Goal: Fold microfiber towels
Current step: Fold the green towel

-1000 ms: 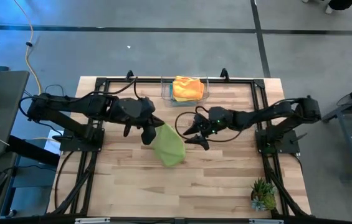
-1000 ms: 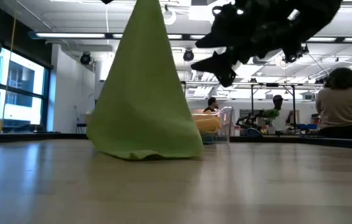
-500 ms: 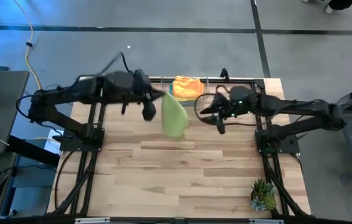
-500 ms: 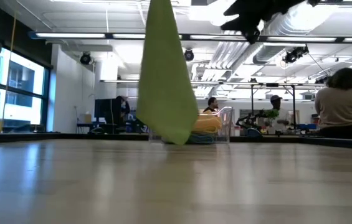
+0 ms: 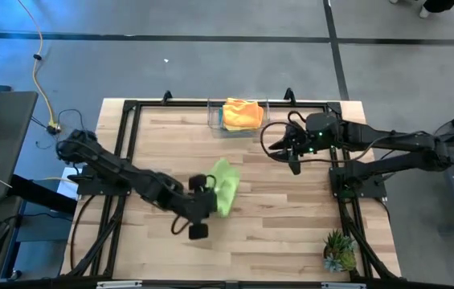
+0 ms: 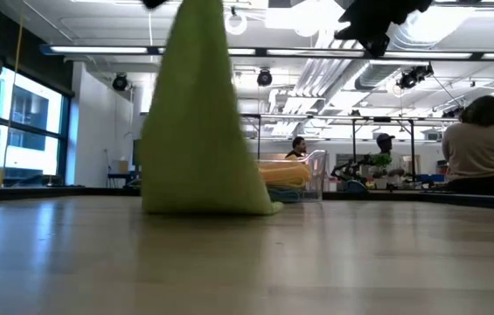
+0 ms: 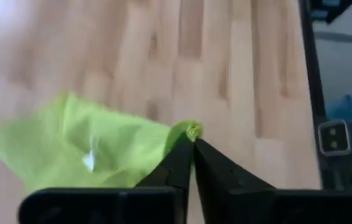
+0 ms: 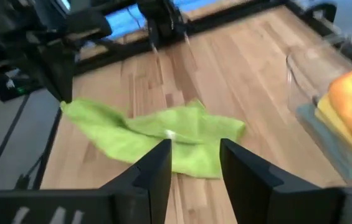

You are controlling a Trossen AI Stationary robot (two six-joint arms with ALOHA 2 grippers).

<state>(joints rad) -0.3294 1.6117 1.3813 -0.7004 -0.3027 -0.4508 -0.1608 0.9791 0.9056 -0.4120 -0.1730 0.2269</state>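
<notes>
With the green towel (image 5: 223, 184) at frame centre, the left gripper (image 7: 192, 147) pinched one corner while the right gripper (image 8: 194, 163) hung parted and empty toward the upper right, suggesting spreading was underway and the next move needed a second corner gripped.

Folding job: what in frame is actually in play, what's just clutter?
In play:
- lime green towel, corner pinched in the left end effector, lower edge on the table
- orange towel and yellow towel, in the clear bin
- right end effector, open, raised over the table

Clutter:
- small spiky plant, near right corner
</notes>
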